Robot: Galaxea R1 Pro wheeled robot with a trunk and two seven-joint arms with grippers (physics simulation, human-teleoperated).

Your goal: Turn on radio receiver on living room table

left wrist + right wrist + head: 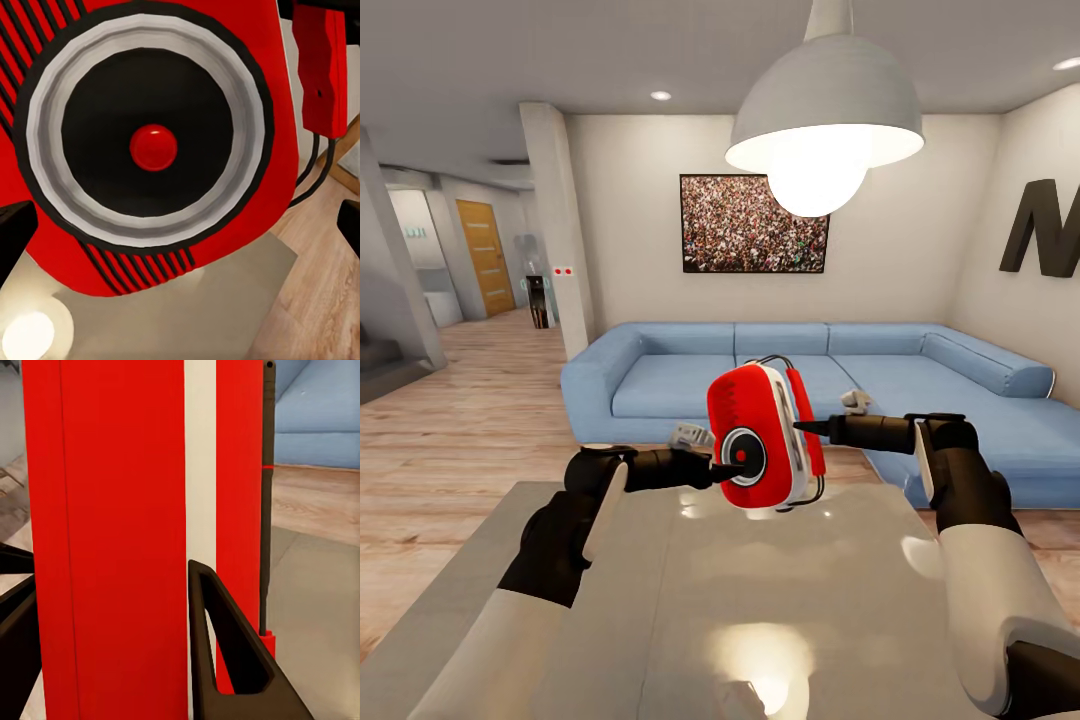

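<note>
While your right tool (807,428) clamps the one small red radio receiver with white sides (760,440) above the glossy grey table (660,600), its dial faces your left tool (712,470), whose tip is not touching the red centre button (153,147); its opening you cannot tell.

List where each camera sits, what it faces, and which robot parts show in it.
Head view: on the head, looking forward and down at the table and sofa; both arms show.
Left wrist view: faces the radio receiver dial; dark fingers at the edges.
Right wrist view: faces the radio's side; fingers grip it.
Shared: the radio in all three.
</note>
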